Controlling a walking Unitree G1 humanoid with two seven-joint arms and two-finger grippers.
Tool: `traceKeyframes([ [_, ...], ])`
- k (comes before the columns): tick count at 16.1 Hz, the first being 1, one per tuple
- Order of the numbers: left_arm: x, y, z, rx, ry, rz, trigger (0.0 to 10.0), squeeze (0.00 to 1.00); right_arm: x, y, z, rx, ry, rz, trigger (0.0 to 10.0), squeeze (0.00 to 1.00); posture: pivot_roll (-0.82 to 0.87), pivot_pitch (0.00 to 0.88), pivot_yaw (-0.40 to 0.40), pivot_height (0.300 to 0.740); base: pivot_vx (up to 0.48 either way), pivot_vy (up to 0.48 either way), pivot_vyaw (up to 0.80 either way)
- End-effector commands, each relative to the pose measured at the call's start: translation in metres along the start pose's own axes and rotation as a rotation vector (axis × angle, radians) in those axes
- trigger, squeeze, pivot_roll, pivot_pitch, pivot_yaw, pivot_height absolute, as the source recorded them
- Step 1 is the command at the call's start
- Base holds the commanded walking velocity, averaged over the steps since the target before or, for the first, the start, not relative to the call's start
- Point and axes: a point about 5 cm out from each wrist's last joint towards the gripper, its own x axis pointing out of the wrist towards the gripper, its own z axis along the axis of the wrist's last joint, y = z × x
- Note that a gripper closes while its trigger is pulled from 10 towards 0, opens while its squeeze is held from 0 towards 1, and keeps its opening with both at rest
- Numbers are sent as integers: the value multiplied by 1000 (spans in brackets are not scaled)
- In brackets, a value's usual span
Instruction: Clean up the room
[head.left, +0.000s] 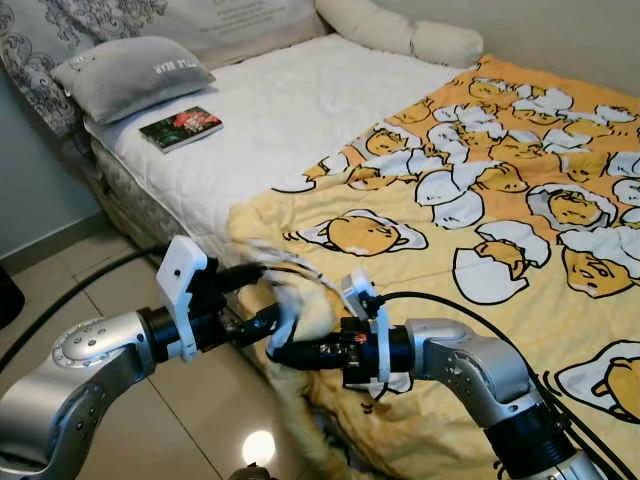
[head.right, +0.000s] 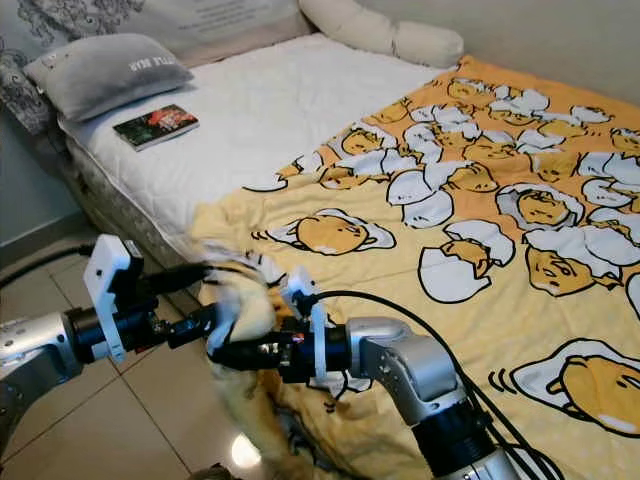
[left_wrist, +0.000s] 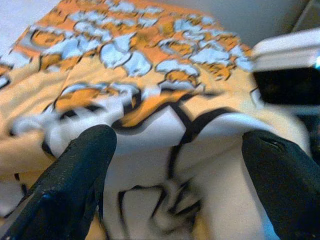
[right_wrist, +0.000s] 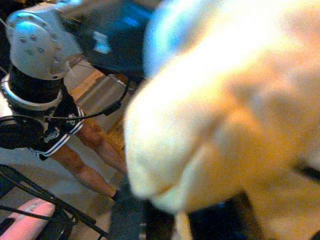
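A yellow blanket (head.left: 480, 200) printed with egg cartoons covers the right half of the bed (head.left: 290, 110). Its near-left corner (head.left: 295, 300) is bunched up and lifted off the bed's edge, blurred. My left gripper (head.left: 258, 300) is at that corner, open, its black fingers (left_wrist: 75, 180) standing wide apart with the fabric between them. My right gripper (head.left: 283, 350) reaches in from the right just below it and is shut on the blanket's folded edge. In the right wrist view the blanket (right_wrist: 225, 110) lies right against the camera and partly hides the fingers.
A grey pillow (head.left: 130, 75) and a book (head.left: 181, 128) lie on the bare white mattress at the head end, with a long white bolster (head.left: 400, 30) against the wall. A black cable (head.left: 70, 300) crosses the tiled floor. A person's legs (right_wrist: 90, 160) stand nearby.
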Motion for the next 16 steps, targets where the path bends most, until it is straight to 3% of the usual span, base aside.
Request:
traceKeyframes([
  [1,0,-2,7,8,-21,-21,10000,580,0,-1,1,-13,9,-19,10000,1000,84,0,-10,740,0,0,0],
  [3,-4,-6,37,-22,-169,-89,10000,525,2,-3,-1,-33,41,-58,10000,1000,88,0,-15,740,0,0,0],
  [4,-11,-9,46,-15,-168,-142,10000,498,2,-10,0,-57,38,-121,10000,1000,88,0,-15,740,0,0,0],
  [6,-21,-5,45,7,-121,-134,10000,455,2,-12,2,-62,33,-140,10000,1000,90,0,-15,740,0,0,0],
  [7,-22,7,42,13,-94,-39,10000,451,0,-11,0,-68,47,-142,10000,1000,93,0,-17,740,0,0,0],
  [9,-20,13,38,18,-59,18,10000,451,-6,-14,-4,-71,58,-190,10000,1000,90,0,-17,740,0,0,0],
  [10,-18,13,36,12,-52,23,10000,447,-12,-20,-9,-66,66,-258,10000,729,87,0,-16,740,0,0,0],
  [11,-17,11,35,8,-51,21,10000,447,-17,-23,-12,-65,73,-300,10000,0,84,0,-15,740,0,0,0],
  [14,-10,11,20,38,13,49,10000,447,-49,-53,-27,0,65,-680,10000,0,78,0,-15,740,0,0,0],
  [15,-4,15,11,63,45,111,10000,455,-69,-65,-28,10,18,-880,10000,0,76,0,-14,740,0,0,0],
  [16,-1,19,5,81,64,158,10000,455,-80,-68,-26,10,-30,-971,10000,0,75,0,-15,740,0,0,0],
])
